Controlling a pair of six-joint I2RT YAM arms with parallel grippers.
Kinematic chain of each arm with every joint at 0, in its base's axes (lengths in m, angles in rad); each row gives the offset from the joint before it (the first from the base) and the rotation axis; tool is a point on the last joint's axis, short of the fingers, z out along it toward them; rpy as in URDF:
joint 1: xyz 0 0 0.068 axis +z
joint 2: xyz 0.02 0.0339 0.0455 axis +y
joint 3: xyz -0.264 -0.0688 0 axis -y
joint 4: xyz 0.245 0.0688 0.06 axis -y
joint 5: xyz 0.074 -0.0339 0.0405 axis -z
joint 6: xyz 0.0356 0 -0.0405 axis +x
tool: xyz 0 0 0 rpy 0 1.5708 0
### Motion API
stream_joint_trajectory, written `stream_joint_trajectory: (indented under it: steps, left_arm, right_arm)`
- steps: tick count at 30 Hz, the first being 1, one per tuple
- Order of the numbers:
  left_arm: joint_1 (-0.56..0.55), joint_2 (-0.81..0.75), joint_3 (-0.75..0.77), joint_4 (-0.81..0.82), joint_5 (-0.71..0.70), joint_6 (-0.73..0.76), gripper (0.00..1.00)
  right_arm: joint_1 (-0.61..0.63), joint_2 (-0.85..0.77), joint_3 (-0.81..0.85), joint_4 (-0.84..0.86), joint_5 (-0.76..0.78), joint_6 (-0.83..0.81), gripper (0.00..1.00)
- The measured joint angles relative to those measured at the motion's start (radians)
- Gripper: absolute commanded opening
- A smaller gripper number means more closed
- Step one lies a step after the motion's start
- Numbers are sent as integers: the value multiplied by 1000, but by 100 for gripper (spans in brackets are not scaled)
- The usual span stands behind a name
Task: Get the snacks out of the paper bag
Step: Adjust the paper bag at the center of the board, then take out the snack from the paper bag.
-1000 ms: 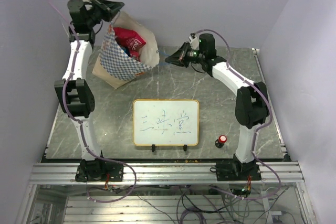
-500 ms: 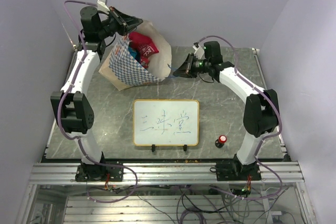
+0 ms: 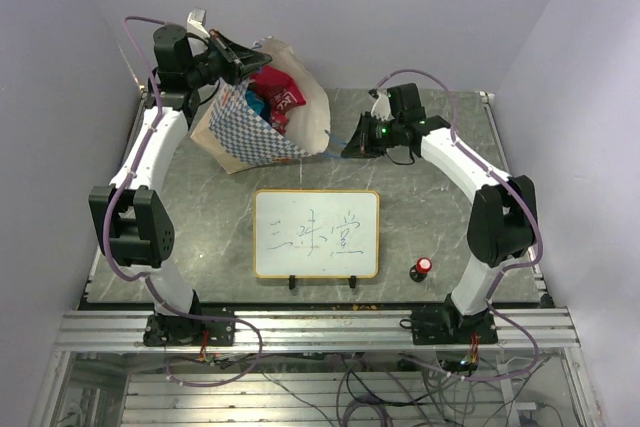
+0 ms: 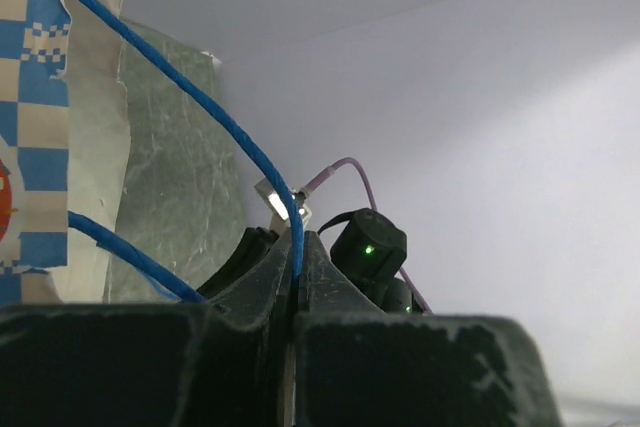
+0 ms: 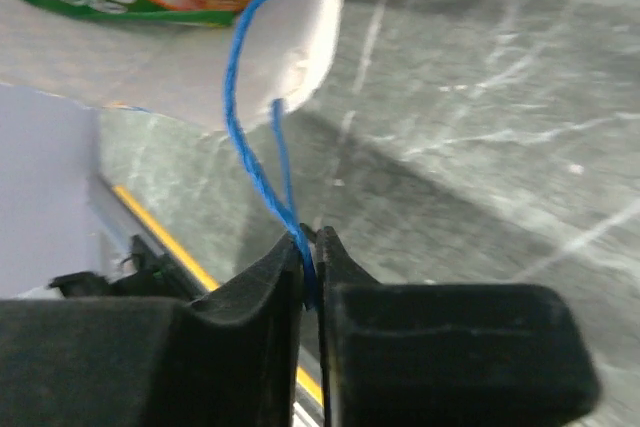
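Overhead view looking down on table (image 3: 400, 217), wrist views close, all sharing paper bag (image 3: 250, 132)

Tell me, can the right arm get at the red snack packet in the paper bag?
Probably not as things stand: the right tool is shut on a blue cord handle of the paper bag, so it is occupied. The red snack packet shows in the bag's open mouth, uncovered.

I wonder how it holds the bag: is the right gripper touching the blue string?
Touching. The right wrist view shows the right gripper shut on the blue cord handle of the paper bag, the cord pinched between its fingers.
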Motion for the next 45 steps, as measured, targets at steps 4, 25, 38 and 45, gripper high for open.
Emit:
stream_joint_trajectory:
  steps: [4, 25, 38, 45]
  left_arm:
    - [0, -27, -14, -32, -1, 12, 7]
    - [-1, -43, 60, -270, -8, 92, 7]
    - [-17, -39, 117, -285, -2, 82, 7]
    - [-26, -38, 132, -311, 11, 87, 7]
  right_arm:
    - [-14, -3, 82, -142, 140, -127, 43]
    - [210, 66, 214, 382, 109, -900, 78]
    - [193, 457, 540, 633, -145, -1054, 79]
    - [204, 616, 684, 706, -150, -1091, 87]
